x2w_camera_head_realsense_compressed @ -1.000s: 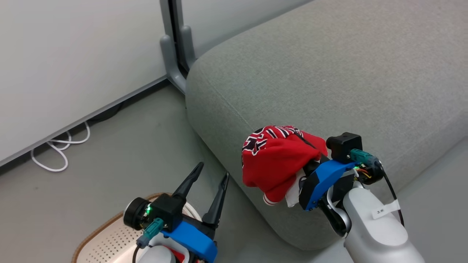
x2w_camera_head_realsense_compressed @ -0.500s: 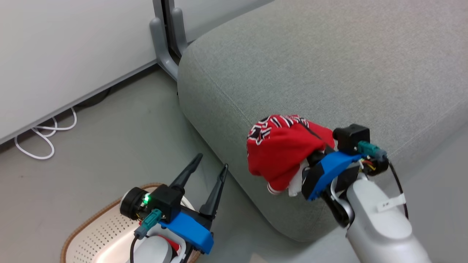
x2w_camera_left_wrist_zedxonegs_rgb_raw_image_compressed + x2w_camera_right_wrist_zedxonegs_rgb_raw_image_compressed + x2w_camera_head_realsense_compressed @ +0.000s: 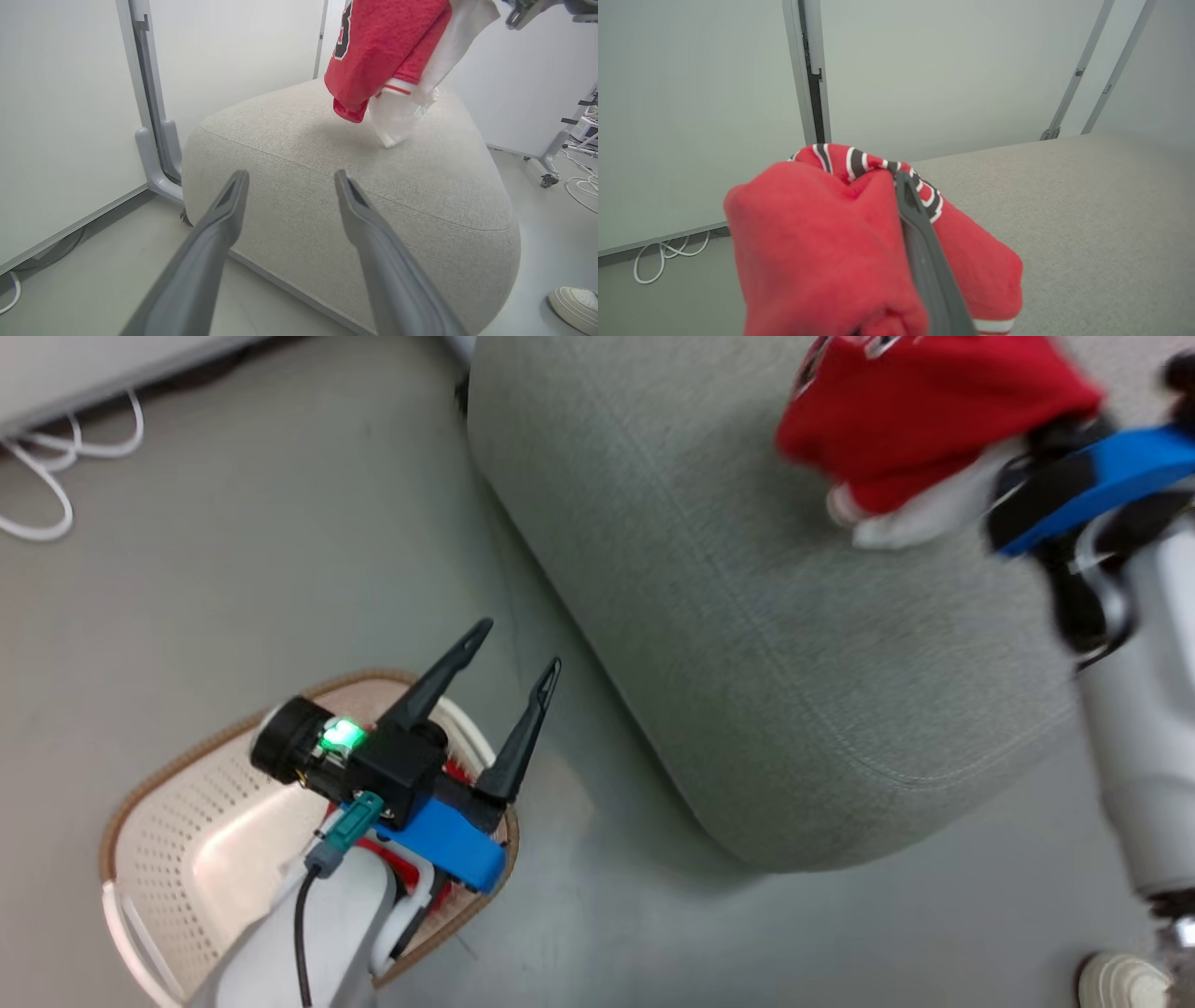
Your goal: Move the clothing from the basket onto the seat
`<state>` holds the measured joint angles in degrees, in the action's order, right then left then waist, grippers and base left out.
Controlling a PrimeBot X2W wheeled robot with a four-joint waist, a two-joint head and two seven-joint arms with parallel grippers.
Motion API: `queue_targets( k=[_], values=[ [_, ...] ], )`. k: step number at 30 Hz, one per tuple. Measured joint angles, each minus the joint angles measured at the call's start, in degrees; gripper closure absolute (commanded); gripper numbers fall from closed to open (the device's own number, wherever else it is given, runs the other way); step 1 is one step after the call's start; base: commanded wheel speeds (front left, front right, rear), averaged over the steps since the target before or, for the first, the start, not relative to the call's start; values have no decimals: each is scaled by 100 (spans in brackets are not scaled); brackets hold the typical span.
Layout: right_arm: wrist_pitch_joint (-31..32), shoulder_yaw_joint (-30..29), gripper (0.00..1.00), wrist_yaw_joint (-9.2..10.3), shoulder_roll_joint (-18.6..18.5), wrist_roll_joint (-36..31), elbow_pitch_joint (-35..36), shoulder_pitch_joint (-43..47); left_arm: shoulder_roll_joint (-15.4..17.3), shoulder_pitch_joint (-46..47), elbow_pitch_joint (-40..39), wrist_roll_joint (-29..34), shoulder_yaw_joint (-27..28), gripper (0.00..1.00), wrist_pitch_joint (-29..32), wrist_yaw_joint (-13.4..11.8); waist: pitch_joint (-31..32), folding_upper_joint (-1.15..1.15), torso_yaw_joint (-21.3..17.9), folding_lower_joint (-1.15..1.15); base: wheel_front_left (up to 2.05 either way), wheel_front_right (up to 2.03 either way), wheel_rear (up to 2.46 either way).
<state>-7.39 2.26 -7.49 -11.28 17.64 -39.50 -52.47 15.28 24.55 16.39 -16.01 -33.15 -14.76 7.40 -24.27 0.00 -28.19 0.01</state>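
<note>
There were one basket (image 3: 159, 803), one seat (image 3: 747, 616), one shoe (image 3: 577, 305) and two grippers: the left gripper (image 3: 520, 643) and the right gripper (image 3: 899, 182). One clothing bundle (image 3: 924, 411) showed; perhaps a second red piece (image 3: 411, 870) lay in the basket, mostly hidden.

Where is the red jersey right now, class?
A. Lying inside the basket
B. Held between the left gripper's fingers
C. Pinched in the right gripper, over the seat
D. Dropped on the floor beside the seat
C: the right gripper is shut on the red jersey, which hangs bunched over the grey seat, while the left gripper stands open and empty above the basket.
</note>
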Motion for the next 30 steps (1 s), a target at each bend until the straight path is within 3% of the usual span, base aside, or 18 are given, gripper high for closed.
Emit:
queue_targets(
  k=[9, 19, 27, 28, 29, 30],
  values=[
    [-287, -1201, 100, 1, -1035, 260, -337, -786, 379, 388, -647, 181, -25, 0, 223, -3, -1125, 0, 422, 0, 0, 0, 0],
    [-554, -1493, 100, 0, -1200, 326, -996, -816, 509, 501, -1056, 248, 53, 0, 409, -159, -1941, 0, 820, 0, 0, 0, 0],
    [-691, -1553, 100, 0, -1042, 191, -1200, -731, 579, 489, -1058, 188, 83, 0, 416, -238, -1981, 0, 780, 0, 0, 0, 0],
    [-710, -1571, 79, 0, -1003, 168, -1227, -719, 579, 489, -1057, 175, 87, 0, 416, -241, -1968, 0, 774, 0, 0, 0, 0],
    [-713, -1590, 25, 0, -970, 145, -1255, -714, 578, 489, -1051, 148, 86, 0, 416, -250, -1953, 0, 770, 0, 0, 0, 0],
    [-715, -1624, 0, 0, -949, 144, -1279, -714, 573, 489, -1044, 141, 82, 0, 416, -253, -1937, 0, 770, 0, 0, 0, 0]
  ],
)
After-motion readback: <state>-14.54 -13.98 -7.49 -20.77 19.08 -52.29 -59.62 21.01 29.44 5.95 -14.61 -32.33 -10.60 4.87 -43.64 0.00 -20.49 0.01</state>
